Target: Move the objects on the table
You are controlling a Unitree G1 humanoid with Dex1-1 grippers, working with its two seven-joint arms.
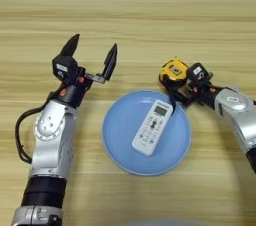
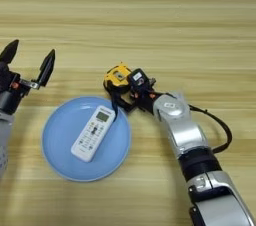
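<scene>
Light-tan wooden table [image 1: 130, 15] is filling the view. Right claw [image 2: 131, 90] is gripping one yellow-black tape measure [image 2: 117, 78] at the rim of one round light-blue plate [image 1: 120, 150], which is carrying one white button remote [image 1: 152, 127]. Left claw [image 1: 91, 55] is hovering wide open, holding nothing, left of the plate.

Remote [image 1: 152, 128] buttons and screen: markings too small to read.
Tape measure [image 1: 173, 70] face: no legible label.
White stickers on gripper housings: unreadable.
Plate [image 1: 120, 145], table [image 1: 150, 15]: no text.
</scene>
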